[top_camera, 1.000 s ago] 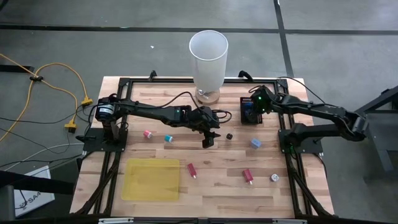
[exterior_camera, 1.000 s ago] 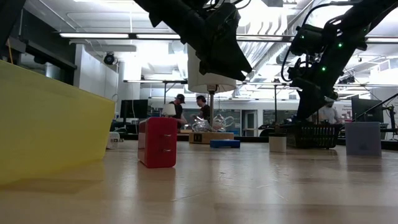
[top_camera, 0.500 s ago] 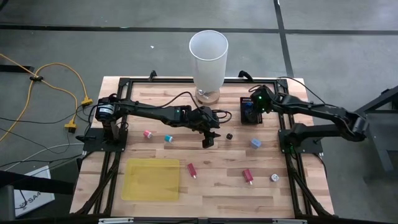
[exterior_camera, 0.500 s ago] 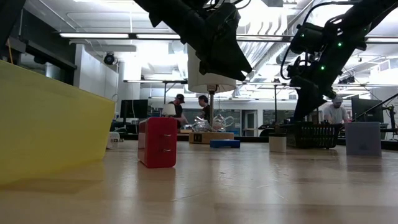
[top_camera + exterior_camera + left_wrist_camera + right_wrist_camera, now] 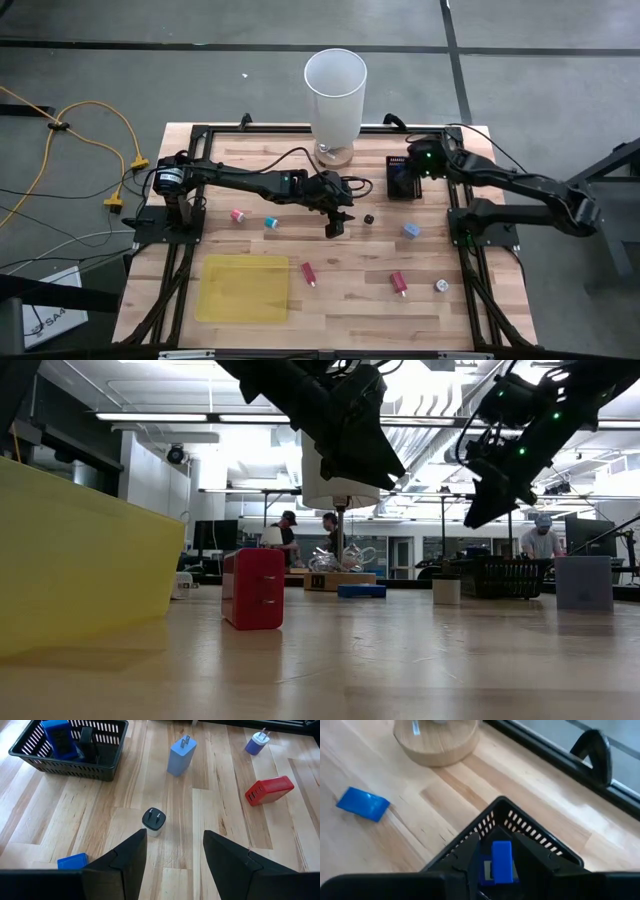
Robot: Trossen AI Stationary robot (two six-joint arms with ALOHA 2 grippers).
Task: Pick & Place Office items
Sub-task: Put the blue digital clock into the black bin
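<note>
Small blocky plug-style office items scattered on the wooden table — red, pink, teal, pale blue, whitish round, left gripper fingers apart over a dark round adapter, right gripper above the black basket — its fingers narrowly parted around a blue block, grip uncertain.

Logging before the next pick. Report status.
Left gripper open, hovering just short of black-and-white plug. Right gripper above basket, blue piece inside. Nothing between left gripper and plug.

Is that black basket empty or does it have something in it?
Not empty: the black basket holds a blue piece and a dark piece, seen through its open top.
</note>
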